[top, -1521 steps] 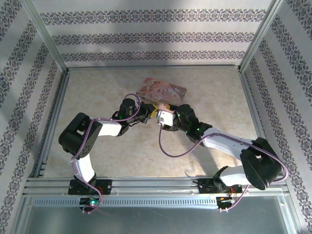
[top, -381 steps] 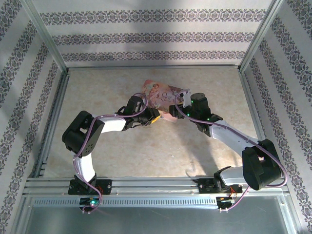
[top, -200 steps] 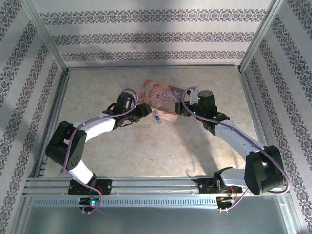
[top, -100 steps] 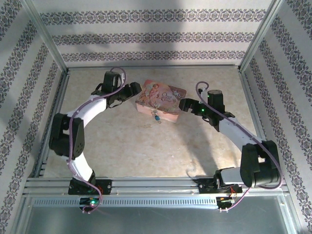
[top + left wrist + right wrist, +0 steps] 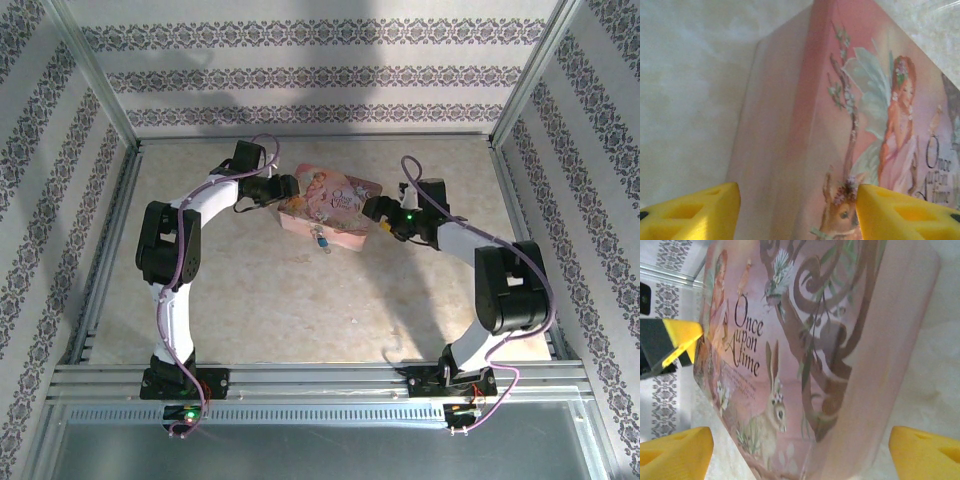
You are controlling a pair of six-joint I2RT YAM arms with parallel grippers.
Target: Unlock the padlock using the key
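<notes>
The pink picture box (image 5: 335, 200) lies at the back middle of the table. The tiny silvery padlock (image 5: 321, 240) with its bluish end hangs at the box's front side. The key is too small to make out. My left gripper (image 5: 291, 190) sits open at the box's left end, its yellow fingers (image 5: 690, 215) straddling a corner of the box (image 5: 805, 130). My right gripper (image 5: 373, 211) stands open at the right end. The box (image 5: 815, 340) lies between its wide-set fingers (image 5: 675, 452) with gaps on both sides, and the left gripper's yellow fingertip (image 5: 682, 337) shows beyond it.
The beige table (image 5: 250, 290) is walled by patterned panels and an aluminium frame (image 5: 110, 220). A metal rail (image 5: 320, 378) runs along the near edge by the arm bases. Both forearms lie low over the table, on either side of the box.
Over the last several seconds both grippers left the padlock at the box's front and swung outward. They now sit at the box's two ends, elbows bowed out. The box and padlock have stayed put.
</notes>
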